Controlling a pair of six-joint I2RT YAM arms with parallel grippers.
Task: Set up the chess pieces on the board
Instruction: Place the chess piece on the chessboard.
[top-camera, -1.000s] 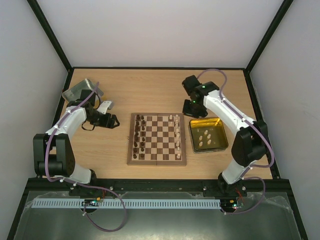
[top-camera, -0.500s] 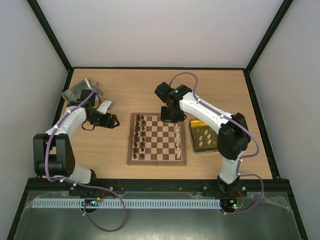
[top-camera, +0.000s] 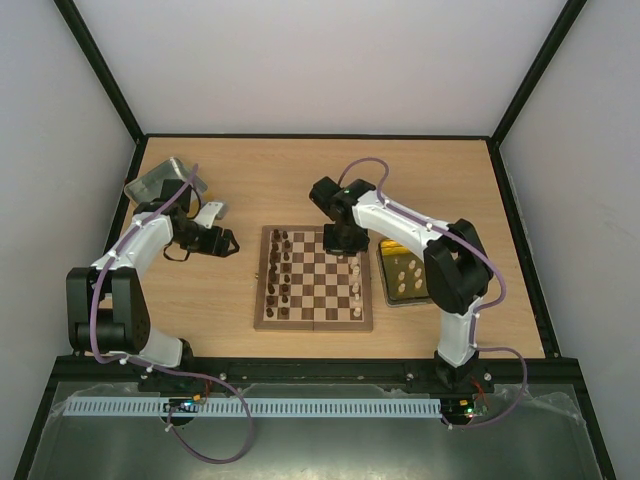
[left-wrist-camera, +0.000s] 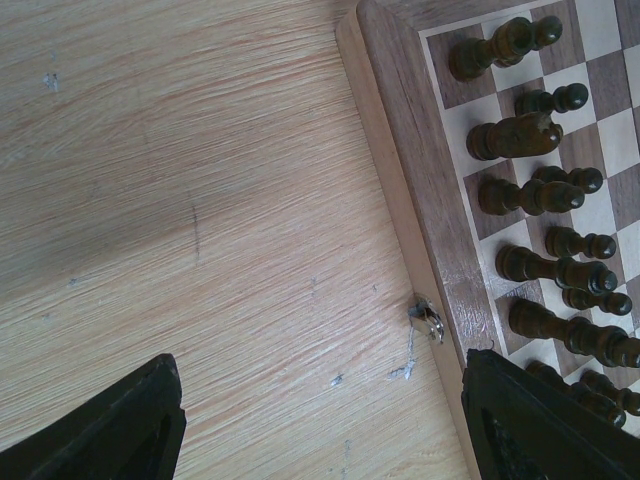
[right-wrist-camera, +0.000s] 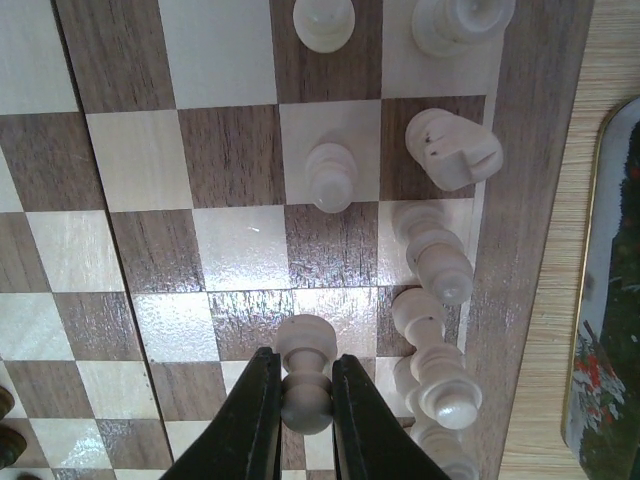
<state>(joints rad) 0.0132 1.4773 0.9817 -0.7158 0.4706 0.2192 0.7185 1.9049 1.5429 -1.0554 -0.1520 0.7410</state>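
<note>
Cream pawn (right-wrist-camera: 305, 342) clamped in right end effector (right-wrist-camera: 305, 365) over board (right-wrist-camera: 140, 260); left end effector (left-wrist-camera: 330, 405) apart.

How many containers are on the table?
2: a silver metal tin at the far-left corner; a yellow-sided metal tray right of the checked wooden chessboard, partly under the right arm.

Light: bright, even and diffuse from above; the white walls (top-camera: 300, 60) wash out pale.
Shadows: soft and short under the arms on the worktop (top-camera: 300, 170); a dim band crosses it in the left wrist view.
Glare: faint sheen on the board (right-wrist-camera: 240, 250) squares in the right wrist view.
Focus: wood grain and chess pieces (right-wrist-camera: 330, 175) crisp up close, tiny and unresolved overhead; fingers (left-wrist-camera: 110, 430) of the left tool (left-wrist-camera: 320, 425) dark and blurred.
</note>
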